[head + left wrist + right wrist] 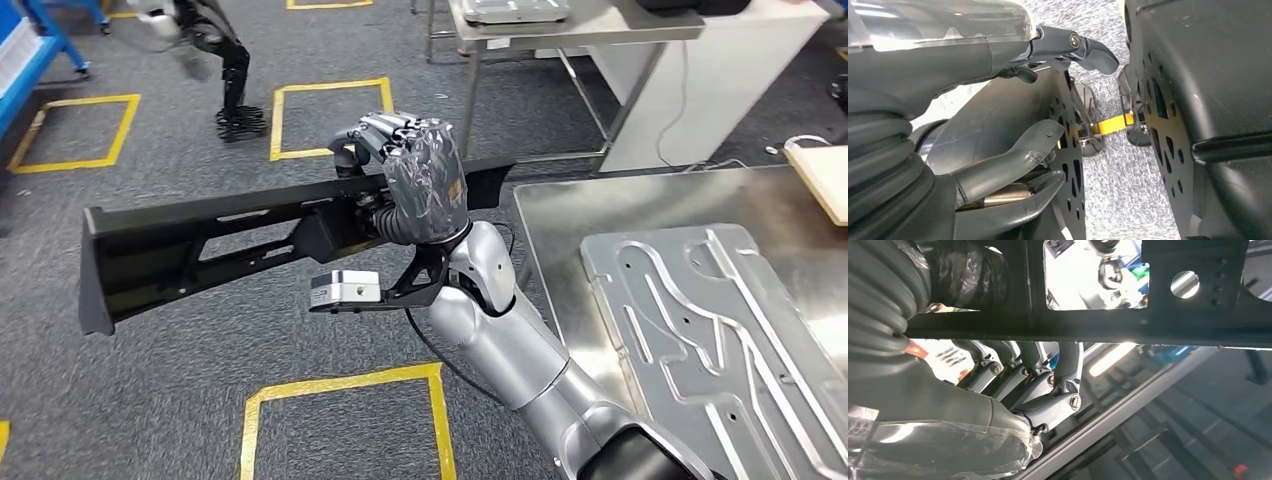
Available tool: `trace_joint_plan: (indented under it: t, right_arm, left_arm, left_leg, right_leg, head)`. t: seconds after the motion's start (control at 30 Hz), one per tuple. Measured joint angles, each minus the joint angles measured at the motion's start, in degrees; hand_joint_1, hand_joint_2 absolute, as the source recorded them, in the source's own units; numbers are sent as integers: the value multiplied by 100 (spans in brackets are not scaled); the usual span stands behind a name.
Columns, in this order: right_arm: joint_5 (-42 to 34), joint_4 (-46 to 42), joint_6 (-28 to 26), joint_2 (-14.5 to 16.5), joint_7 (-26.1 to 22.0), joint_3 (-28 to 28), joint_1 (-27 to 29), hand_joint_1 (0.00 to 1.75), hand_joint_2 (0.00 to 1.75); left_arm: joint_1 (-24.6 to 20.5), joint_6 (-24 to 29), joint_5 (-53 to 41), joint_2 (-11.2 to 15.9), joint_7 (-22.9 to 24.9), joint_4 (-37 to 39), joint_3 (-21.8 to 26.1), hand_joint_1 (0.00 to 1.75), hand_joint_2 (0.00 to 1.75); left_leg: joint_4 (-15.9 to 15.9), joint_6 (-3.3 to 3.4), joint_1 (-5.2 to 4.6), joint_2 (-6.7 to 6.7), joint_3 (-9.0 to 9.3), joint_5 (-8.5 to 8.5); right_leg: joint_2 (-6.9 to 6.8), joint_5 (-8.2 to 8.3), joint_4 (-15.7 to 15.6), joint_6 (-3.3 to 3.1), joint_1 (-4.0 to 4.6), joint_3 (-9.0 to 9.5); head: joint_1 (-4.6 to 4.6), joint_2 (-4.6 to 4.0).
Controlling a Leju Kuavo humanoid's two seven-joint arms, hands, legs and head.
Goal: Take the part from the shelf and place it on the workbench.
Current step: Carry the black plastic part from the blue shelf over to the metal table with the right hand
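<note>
Black and long, the slotted plastic part (260, 240) hangs level over grey carpet, well clear of the bare steel workbench (560, 215) to its right. The robot's right hand (415, 175), wrapped in clear film, clenches the part's upper edge, fingers (1048, 370) curled over the bar. On the workbench lies a grooved grey metal plate (720, 330). The left hand (998, 165) hangs beside dark perforated panels, fingers apart, grasping nothing. No lettering is legible anywhere.
</note>
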Motion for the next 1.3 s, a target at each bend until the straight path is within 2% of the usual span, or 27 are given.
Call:
trace_joint_plan:
  t: [0.03,0.1,0.17,0.23,0.3,0.37,0.43,0.47,0.5,0.53,0.6,0.67,0.7,0.73,0.77,0.8,0.87,0.9,0.93,0.97,1.0,1.07,1.13,1.17,1.23,1.27,1.3]
  right_arm:
    - [-2,4,-1,0,1,-1,-4,175,175]
    - [-10,7,-2,7,4,-4,-22,175,175]
    - [-20,14,-3,23,9,-10,-35,175,175]
    - [-23,22,-4,36,12,-22,-42,175,175]
    - [-20,26,-3,44,12,-33,-58,175,175]
    - [-14,31,1,54,12,-38,-78,175,175]
    - [-7,51,7,54,12,-39,-76,175,175]
    - [-3,63,11,50,12,-40,-73,175,175]
    - [1,72,15,46,12,-43,-72,175,175]
    - [4,74,18,44,12,-48,-74,175,175]
    - [4,70,30,37,12,-64,-84,175,175]
    - [5,62,52,22,15,-79,-87,175,175]
    - [5,52,61,4,18,-88,-80,175,175]
    - [6,37,66,-16,21,-99,-67,175,175]
    - [5,16,65,-43,22,-119,-54,175,175]
    - [5,-3,66,-71,24,-142,-46,175,175]
    - [4,-42,66,-114,32,-184,-35,175,175]
    - [4,-57,66,-134,40,-198,-22,175,175]
    - [4,-70,66,-157,50,-213,1,175,175]
    - [4,-80,66,-187,58,-227,28,175,175]
    - [4,-91,67,-217,63,-243,51,175,175]
    - [4,-134,68,-270,67,-284,73,175,175]
    - [3,-199,70,-299,67,-327,76,175,175]
    - [3,-231,72,-314,68,-347,79,175,175]
    - [2,-279,76,-356,70,-384,90,175,175]
    - [2,-299,77,-377,71,-401,97,175,175]
    - [2,-320,78,-395,72,-418,101,175,175]
  left_arm:
    - [-4,5,-1,-1,2,0,0,0,175]
    - [-11,22,-1,-2,3,-1,0,0,175]
    - [-13,37,3,-2,0,-1,0,0,175]
    - [-15,42,11,-3,-3,-1,0,0,175]
    - [-17,42,16,-2,-3,-2,1,0,175]
    - [-14,41,16,0,0,-2,2,0,175]
    - [-12,49,16,2,4,-2,2,0,175]
    - [-13,52,16,3,5,-2,2,0,175]
    - [-11,56,15,3,8,-2,2,0,175]
    - [-9,59,14,3,13,-2,3,0,175]
    - [1,69,10,6,23,-1,5,0,175]
    - [18,87,5,11,36,0,7,0,175]
    - [26,101,7,13,43,0,8,0,175]
    - [31,115,10,9,48,-1,9,0,175]
    - [33,128,14,7,56,-1,10,0,175]
    - [32,138,16,3,65,-2,11,0,175]
    - [36,148,16,3,86,-2,13,0,175]
    - [37,150,15,3,93,-2,14,0,175]
    - [38,152,14,4,100,-2,15,0,175]
    - [38,154,12,4,103,-2,15,0,175]
    - [37,154,9,5,104,-2,15,0,175]
    - [33,155,1,4,98,-2,15,0,175]
    - [27,155,-10,4,89,-2,16,0,175]
    - [26,154,-18,5,84,-2,16,0,175]
    - [21,152,-37,6,79,-2,17,0,175]
    - [18,152,-44,7,77,-2,17,0,175]
    - [16,149,-50,7,73,-2,17,0,175]
  left_leg:
    - [31,-15,0,64,4,-27]
    - [92,-62,-22,171,2,-83]
    - [122,-120,-48,261,3,-112]
    - [129,-177,-44,324,21,-145]
    - [310,-226,-20,159,-35,-312]
    - [939,-260,-2,-99,-314,-663]
    - [1640,-275,0,-190,-648,-914]
    - [1761,-272,0,-203,-711,-889]
    - [1666,-260,-1,-215,-671,-759]
    - [1373,-238,0,-247,-540,-547]
    - [639,-176,9,-496,-226,-175]
    - [249,-131,10,-731,-74,-90]
    - [209,-118,6,-757,-61,-101]
    - [162,-103,15,-695,-50,-95]
    - [123,-84,25,-624,-36,-70]
    - [77,-60,40,-548,-12,-43]
    - [24,-21,45,-379,17,-15]
    - [23,-9,41,-297,16,-16]
    - [26,-3,37,-210,12,-20]
    - [31,-1,36,-128,10,-26]
    - [38,-5,37,-52,8,-33]
    - [68,-30,36,82,15,-65]
    - [108,-85,6,184,17,-112]
    - [122,-116,-10,227,22,-131]
    - [117,-174,-26,318,50,-150]
    - [129,-203,-17,309,61,-181]
    - [196,-229,-5,232,47,-253]
  right_leg:
    - [-74,181,-360,-4,3,204]
    - [-258,387,-989,-71,57,549]
    - [-297,386,-1152,-164,112,615]
    - [-182,410,-1172,-236,97,610]
    - [-75,434,-1203,-307,59,628]
    - [39,450,-1216,-354,45,632]
    - [171,457,-1211,-371,53,628]
    - [243,458,-1205,-373,58,629]
    - [319,459,-1195,-373,61,630]
    - [397,458,-1184,-373,62,632]
    - [541,464,-1158,-354,60,612]
    - [666,496,-1145,-290,30,543]
    - [732,524,-1154,-241,14,509]
    - [787,547,-1170,-196,4,489]
    - [739,545,-1167,-158,14,475]
    - [613,488,-1096,-130,31,437]
    - [247,193,-616,-90,43,211]
    - [135,14,-262,-70,31,43]
    - [86,-110,54,-48,14,-107]
    - [60,-143,229,-30,-1,-184]
    - [37,-73,196,-17,-15,-153]
    - [-93,247,-412,-17,-27,200]
    - [-277,433,-1021,-67,23,538]
    - [-321,447,-1159,-96,50,604]
    - [-233,439,-1186,-153,66,596]
    - [-183,445,-1199,-178,52,601]
    - [-130,453,-1211,-212,32,608]
  head:
    - [0,0]
    - [-1,0]
    - [-2,0]
    - [-2,0]
    - [-4,0]
    - [-5,0]
    - [-5,0]
    - [-5,0]
    - [-5,0]
    - [-5,0]
    - [-5,0]
    - [-5,0]
    - [-5,0]
    - [-6,0]
    - [-3,0]
    - [8,0]
    - [33,0]
    - [44,0]
    - [44,0]
    - [44,0]
    - [45,0]
    - [45,0]
    - [44,0]
    - [42,0]
    - [39,0]
    - [40,0]
    - [40,0]
